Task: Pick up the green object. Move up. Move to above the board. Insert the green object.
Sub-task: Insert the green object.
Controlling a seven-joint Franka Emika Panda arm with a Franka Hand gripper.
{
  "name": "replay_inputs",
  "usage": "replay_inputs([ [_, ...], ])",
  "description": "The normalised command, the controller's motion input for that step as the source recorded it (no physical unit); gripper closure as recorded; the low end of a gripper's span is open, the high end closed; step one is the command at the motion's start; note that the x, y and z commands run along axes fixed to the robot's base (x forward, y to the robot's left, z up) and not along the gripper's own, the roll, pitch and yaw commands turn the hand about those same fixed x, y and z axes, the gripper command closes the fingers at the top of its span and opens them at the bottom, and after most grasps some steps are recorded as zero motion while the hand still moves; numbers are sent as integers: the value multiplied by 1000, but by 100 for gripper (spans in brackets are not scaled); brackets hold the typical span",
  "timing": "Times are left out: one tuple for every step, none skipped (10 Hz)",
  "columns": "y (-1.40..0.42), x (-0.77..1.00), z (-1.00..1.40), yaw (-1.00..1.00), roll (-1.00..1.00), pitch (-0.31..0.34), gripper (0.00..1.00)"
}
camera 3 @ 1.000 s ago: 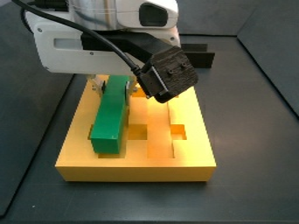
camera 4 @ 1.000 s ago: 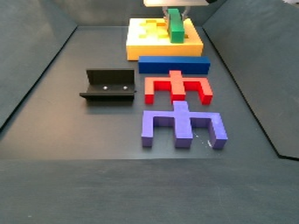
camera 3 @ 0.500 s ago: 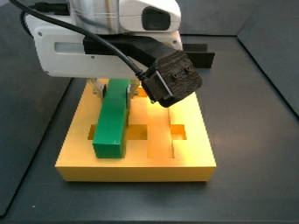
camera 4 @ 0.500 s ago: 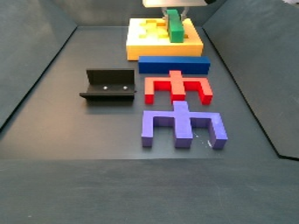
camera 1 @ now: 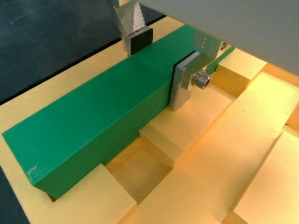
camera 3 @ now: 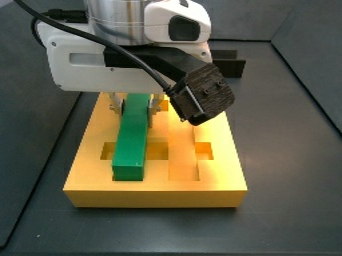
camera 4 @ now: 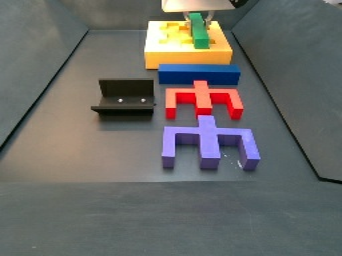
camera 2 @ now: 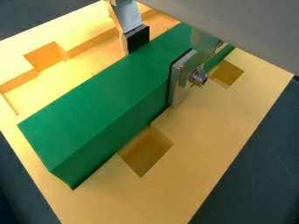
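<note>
Both wrist views show the claw (camera 1: 158,66) clamped across the far end of the green bar (camera 1: 111,118), a silver finger (camera 2: 184,77) flat against each long side. In a side view the bar (camera 3: 131,143) lies lengthwise on the yellow board (camera 3: 221,185), between its square holes.

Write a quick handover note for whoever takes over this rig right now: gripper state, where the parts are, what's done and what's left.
Gripper: shut on the long green rectangular bar, one silver finger pressed flat against each long side, over the far half of the board.
Large yellow-orange grooved board: flat on the dark floor. The bar lies lengthwise along the board, low over a groove; whether it is fully seated cannot be told.
Done: pick-up, lift, move over the board.
Left: finish the insertion, open the gripper, retract.
Blue, red and purple pieces and the fixture sit apart.
</note>
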Motion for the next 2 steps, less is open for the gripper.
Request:
replay_inputs([
  [0, 0, -54, 0, 24, 0, 100],
  [0, 0, 0, 0, 0, 0, 100],
])
